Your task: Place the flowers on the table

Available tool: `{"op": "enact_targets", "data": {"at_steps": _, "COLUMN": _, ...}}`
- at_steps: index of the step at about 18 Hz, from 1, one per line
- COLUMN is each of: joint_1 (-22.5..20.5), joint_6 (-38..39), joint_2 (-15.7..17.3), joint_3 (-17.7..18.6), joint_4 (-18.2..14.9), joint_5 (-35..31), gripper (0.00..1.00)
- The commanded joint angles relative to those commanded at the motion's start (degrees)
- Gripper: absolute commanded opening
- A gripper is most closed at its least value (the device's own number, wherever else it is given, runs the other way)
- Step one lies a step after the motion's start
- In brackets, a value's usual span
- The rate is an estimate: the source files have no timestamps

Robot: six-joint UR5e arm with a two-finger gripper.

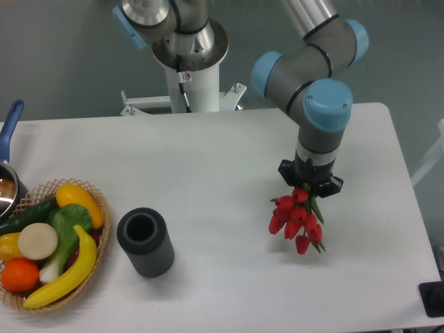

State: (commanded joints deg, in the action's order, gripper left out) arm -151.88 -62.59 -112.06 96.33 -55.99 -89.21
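Note:
The flowers (pixel 296 218), a small bunch of red tulip buds with green stems, sit at the right of the white table (pixel 229 152). Their stems run up under my gripper (pixel 309 189), which points straight down over them. The black flange hides the fingers, but the stem ends sit between them, so the gripper appears shut on the stems. The buds point down and toward the front, low over the tabletop. I cannot tell whether they touch it.
A dark grey open cylinder (pixel 145 243) stands at the front left. A wicker basket (pixel 104 229) of fruit and vegetables is at the left edge. A pan with a blue handle (pixel 10 132) is behind it. The robot base (pixel 189 62) is at the back.

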Motion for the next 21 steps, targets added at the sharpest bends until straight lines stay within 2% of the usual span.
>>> {"op": "enact_targets", "data": {"at_steps": 1, "joint_1": 0.0, "joint_6": 1.3, "joint_2": -0.1, "joint_3": 0.3, "joint_4": 1.7, "joint_5": 0.1, "gripper": 1.00}}
{"op": "enact_targets", "data": {"at_steps": 4, "joint_1": 0.0, "joint_6": 2.6, "joint_2": 0.0, "joint_3": 1.1, "joint_4": 5.4, "joint_5": 0.1, "gripper": 1.00}}
{"op": "enact_targets", "data": {"at_steps": 13, "joint_1": -3.7, "joint_6": 1.5, "joint_2": 1.3, "joint_3": 0.3, "joint_4": 5.9, "joint_5": 0.2, "gripper": 1.00}}
{"op": "enact_targets", "data": {"at_steps": 17, "joint_1": -6.0, "joint_6": -5.4, "joint_2": 2.1, "joint_3": 0.4, "joint_4": 5.9, "joint_5": 0.2, "gripper": 1.00}}
{"op": "enact_targets", "data": {"at_steps": 21, "joint_1": -7.3, "joint_6": -6.6, "joint_2": 2.4, "joint_3": 0.4, "joint_4": 5.9, "joint_5": 0.2, "gripper": 1.00}}
